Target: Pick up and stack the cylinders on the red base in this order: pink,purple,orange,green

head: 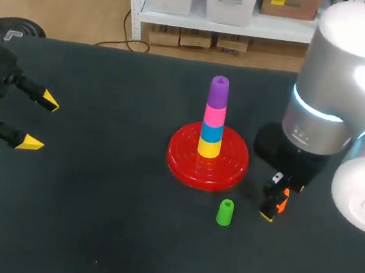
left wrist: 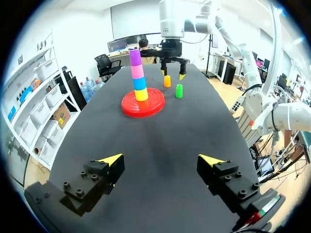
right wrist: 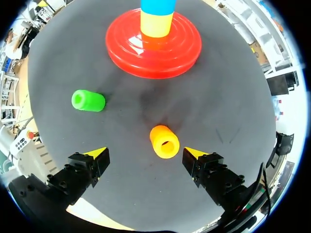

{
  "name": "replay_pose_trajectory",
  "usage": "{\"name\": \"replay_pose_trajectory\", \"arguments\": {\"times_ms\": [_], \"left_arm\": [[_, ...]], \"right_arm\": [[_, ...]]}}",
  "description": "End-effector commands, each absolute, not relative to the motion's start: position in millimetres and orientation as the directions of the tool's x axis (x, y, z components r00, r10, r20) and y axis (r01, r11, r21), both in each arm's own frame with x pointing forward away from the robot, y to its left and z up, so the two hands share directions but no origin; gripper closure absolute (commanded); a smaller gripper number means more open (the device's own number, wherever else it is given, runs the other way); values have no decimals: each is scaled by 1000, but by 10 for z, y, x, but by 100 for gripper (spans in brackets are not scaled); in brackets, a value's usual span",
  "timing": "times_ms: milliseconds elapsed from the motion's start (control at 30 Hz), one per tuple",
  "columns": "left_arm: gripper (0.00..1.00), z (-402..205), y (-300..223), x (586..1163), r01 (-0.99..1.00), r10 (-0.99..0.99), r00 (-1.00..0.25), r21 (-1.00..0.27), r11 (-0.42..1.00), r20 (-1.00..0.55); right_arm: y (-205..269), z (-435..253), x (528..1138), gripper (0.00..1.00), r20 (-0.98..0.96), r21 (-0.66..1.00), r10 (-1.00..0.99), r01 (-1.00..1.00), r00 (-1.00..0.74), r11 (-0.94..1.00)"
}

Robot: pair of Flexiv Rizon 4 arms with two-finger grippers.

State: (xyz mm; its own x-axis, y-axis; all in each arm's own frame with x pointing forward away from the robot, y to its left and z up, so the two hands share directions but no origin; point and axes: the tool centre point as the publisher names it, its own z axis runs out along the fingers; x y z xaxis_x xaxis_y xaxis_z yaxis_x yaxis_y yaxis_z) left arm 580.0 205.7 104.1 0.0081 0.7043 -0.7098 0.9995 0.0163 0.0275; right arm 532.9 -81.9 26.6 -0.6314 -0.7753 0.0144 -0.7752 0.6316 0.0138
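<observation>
On the red base (head: 229, 167) stand yellow, blue, pink and purple cylinders, the purple cylinder (head: 219, 91) on top. A green cylinder (head: 225, 212) stands in front of the base. The orange cylinder (right wrist: 164, 141) stands upright on the table just ahead of my right gripper (right wrist: 145, 154), which hangs open over it, touching neither finger. In the head view the orange cylinder (head: 282, 203) peeks out beneath the right gripper (head: 273, 198). The green cylinder (right wrist: 88, 100) is off to one side of it. My left gripper (head: 37, 122) is open and empty, far left of the base.
A black round object (head: 10, 27) sits at the table's far left corner. The table is covered in dark cloth. The left wrist view looks along the table to the stack (left wrist: 138, 73), with the orange cylinder (left wrist: 167, 81) and green cylinder (left wrist: 179, 91) beyond.
</observation>
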Motion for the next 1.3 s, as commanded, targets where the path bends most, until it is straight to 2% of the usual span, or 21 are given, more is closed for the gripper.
{"name": "replay_pose_trajectory", "arguments": {"times_ms": [33,1300], "left_arm": [[0,1030,2063,5796,999,702,11,32,16,-712],[0,1030,2063,5796,999,702,11,32,16,-712]], "right_arm": [[-841,233,5344,0,27,-7,-768,-768,-640,640],[-848,55,5388,0,27,-19,-751,-751,-660,660]]}}
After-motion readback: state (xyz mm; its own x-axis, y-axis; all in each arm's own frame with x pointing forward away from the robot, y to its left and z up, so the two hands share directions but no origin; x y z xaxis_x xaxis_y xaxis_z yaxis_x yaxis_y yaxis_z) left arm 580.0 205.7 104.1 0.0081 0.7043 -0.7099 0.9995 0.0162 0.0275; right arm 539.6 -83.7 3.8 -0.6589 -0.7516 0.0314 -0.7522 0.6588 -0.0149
